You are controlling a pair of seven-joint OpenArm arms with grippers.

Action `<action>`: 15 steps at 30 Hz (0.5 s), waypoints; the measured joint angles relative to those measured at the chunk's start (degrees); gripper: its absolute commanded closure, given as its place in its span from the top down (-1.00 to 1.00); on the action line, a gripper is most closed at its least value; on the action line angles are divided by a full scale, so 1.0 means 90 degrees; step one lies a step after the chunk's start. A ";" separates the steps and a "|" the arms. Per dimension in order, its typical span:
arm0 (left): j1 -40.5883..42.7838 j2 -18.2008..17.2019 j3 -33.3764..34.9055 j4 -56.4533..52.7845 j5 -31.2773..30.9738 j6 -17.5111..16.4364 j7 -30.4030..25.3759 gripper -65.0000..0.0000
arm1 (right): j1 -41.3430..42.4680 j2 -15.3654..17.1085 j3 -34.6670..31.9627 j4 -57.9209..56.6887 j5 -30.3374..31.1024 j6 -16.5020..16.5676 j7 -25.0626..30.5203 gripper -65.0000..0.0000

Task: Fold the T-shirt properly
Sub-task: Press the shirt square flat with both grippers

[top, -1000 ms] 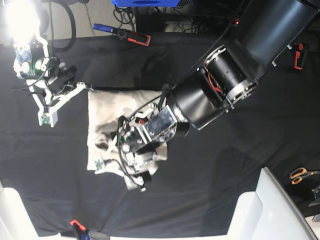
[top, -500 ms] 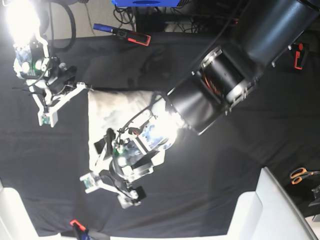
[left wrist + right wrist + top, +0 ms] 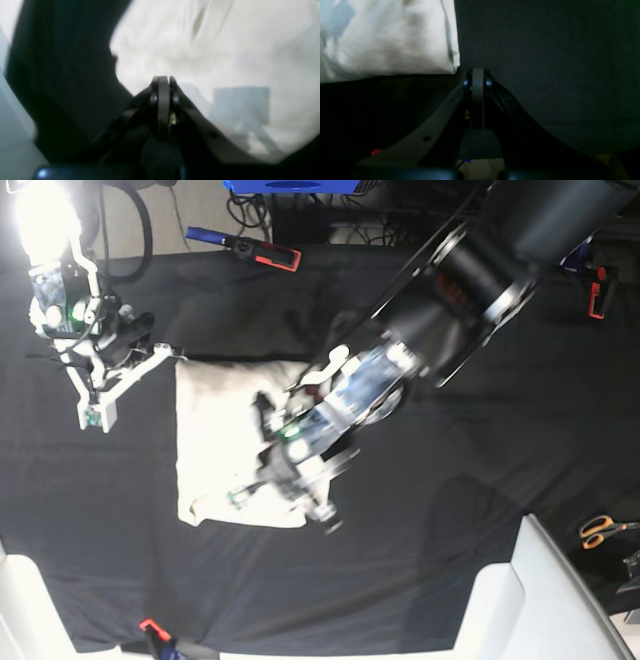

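The cream T-shirt (image 3: 215, 440) lies folded into a rough rectangle on the black table cloth (image 3: 450, 440). My left gripper (image 3: 290, 485), blurred by motion, hovers over the shirt's right lower part. In the left wrist view the left gripper (image 3: 163, 80) is shut with no cloth between its fingers, and the T-shirt (image 3: 225, 50) spreads beneath it. My right gripper (image 3: 165, 360) stays at the shirt's upper left corner. In the right wrist view the right gripper (image 3: 477, 72) is shut, its tip just beside the corner of the T-shirt (image 3: 382, 45), holding nothing.
Red and black clamps (image 3: 270, 252) lie at the cloth's far edge, another clamp (image 3: 597, 290) at the right edge. Orange scissors (image 3: 600, 530) sit at the right. White bins (image 3: 530, 600) border the near right corner. A bright lamp (image 3: 40, 210) glares at top left.
My left gripper stood spread open over the shirt's lower edge and has shut. Its arm has swung back up over the shirt. The shirt lies flatter. The right arm has not moved.
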 measured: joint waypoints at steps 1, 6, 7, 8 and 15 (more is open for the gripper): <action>0.0199 -0.0007 -0.0165 0.0153 -0.0019 -0.0007 -0.0007 -1.00 | -0.0002 0.0012 0.0000 0.0000 0.0000 0.0000 -0.0002 -0.96; 0.0894 0.0073 -0.0588 0.0821 -0.0044 0.0002 -0.0046 -1.00 | 0.0073 0.0010 0.0000 0.0000 0.0002 0.0002 -0.0007 -0.96; 0.0945 0.0061 -0.0593 0.0928 -0.0022 0.0000 -0.0046 -1.00 | 0.0095 0.0010 0.0000 0.0000 0.0002 0.0000 -0.0002 -0.95; 0.0996 0.0061 -0.0593 0.1008 -0.0019 0.0000 -0.0053 -1.00 | 0.0107 0.0012 0.0000 0.0000 0.0002 0.0000 0.0010 -0.95; 0.1350 0.0063 -0.0593 0.0794 -0.0017 -0.0002 -0.0092 -1.00 | 0.0107 0.0010 0.0000 0.0000 0.0000 0.0000 -0.0002 -0.95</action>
